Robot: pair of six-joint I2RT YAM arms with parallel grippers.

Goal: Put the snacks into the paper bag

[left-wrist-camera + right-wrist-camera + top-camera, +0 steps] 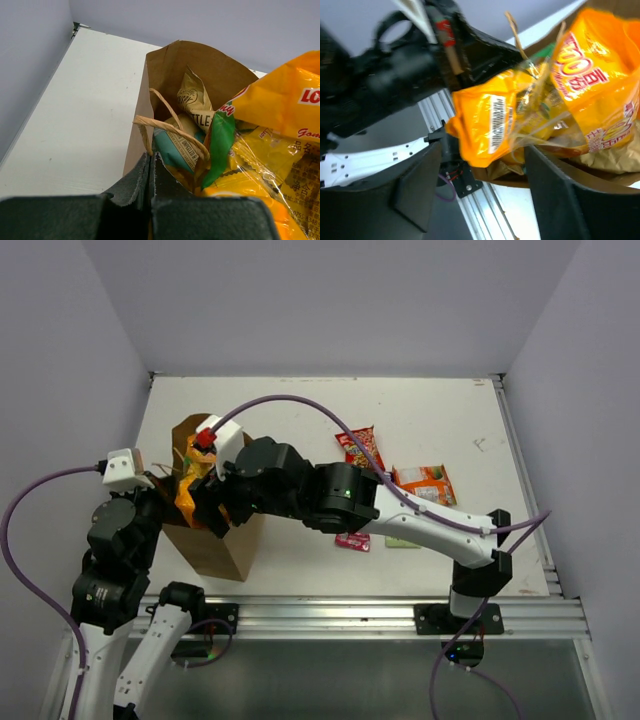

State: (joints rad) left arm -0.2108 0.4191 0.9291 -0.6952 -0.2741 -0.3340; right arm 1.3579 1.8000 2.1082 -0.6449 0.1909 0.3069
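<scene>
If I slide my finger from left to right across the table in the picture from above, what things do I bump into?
brown paper bag → red packet → orange-and-white packet

The left gripper (151, 164), jaws pressed together, pinches the near rim of the open bag (167, 65) just beside its twisted handle (170, 131), with a tan and teal chip bag (192, 100) inside and an orange packet (280, 105) overhanging the mouth at right, above the white table (85, 100).
</scene>
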